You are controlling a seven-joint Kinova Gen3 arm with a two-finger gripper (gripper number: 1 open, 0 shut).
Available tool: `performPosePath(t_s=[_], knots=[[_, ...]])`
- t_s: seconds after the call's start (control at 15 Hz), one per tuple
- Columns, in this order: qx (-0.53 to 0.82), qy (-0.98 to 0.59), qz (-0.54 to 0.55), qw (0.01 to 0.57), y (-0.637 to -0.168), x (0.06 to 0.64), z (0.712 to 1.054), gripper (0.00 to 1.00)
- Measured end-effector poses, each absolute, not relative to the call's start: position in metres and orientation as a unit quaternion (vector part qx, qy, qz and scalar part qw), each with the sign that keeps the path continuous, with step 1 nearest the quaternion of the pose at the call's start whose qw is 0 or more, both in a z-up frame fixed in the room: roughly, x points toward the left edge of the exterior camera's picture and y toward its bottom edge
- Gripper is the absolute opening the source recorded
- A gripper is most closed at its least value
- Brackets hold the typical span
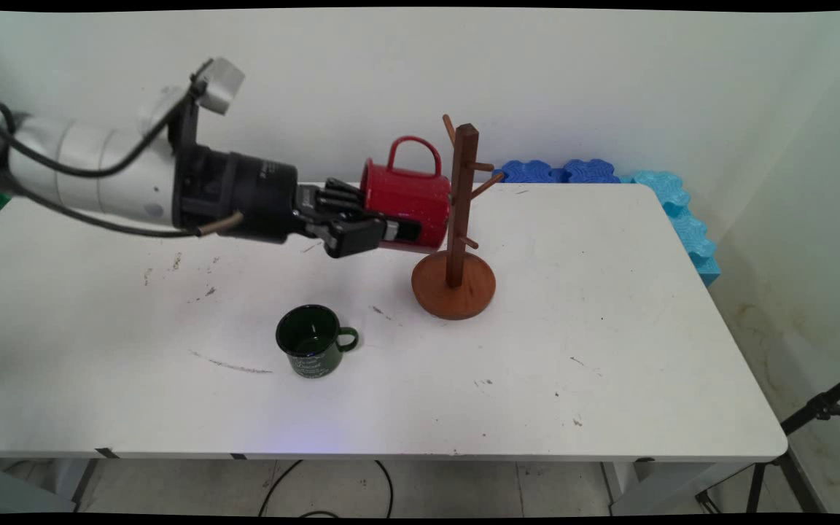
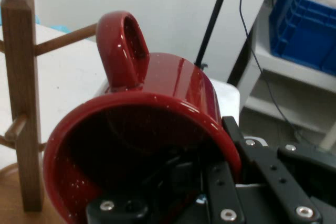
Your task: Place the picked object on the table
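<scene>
The gripper [image 1: 391, 235] is clamped on the wall of a red enamel mug [image 1: 409, 200], held sideways, handle up, against the wooden mug tree [image 1: 458, 219]. A green mug [image 1: 312, 341] stands at seven o'clock from the tree on the white table [image 1: 609, 328].

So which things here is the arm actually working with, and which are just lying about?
In play:
- gripper, shut on the red mug's wall
- red mug, held sideways, handle up
- wooden mug tree, beside it

Lying about:
- green mug, upright
- blue foam pieces, table's far corner
</scene>
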State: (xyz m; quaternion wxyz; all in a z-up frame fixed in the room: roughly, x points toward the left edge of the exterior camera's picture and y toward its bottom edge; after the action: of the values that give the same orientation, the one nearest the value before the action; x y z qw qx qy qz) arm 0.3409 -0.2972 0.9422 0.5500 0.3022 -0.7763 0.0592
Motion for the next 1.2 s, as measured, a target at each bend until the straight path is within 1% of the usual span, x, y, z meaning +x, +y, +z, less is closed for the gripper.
performPosePath(t_s=[0.47, 0.8, 1.0, 1.2], knots=[[0.256, -0.827, 0.066, 0.495, -0.315, 0.362, 0.977, 0.00], [0.230, -0.867, 0.080, 0.435, -0.330, 0.378, 1.001, 0.00], [0.221, -0.884, 0.087, 0.403, -0.334, 0.386, 1.009, 0.00], [0.213, -0.905, 0.097, 0.356, -0.338, 0.397, 1.016, 0.00]])
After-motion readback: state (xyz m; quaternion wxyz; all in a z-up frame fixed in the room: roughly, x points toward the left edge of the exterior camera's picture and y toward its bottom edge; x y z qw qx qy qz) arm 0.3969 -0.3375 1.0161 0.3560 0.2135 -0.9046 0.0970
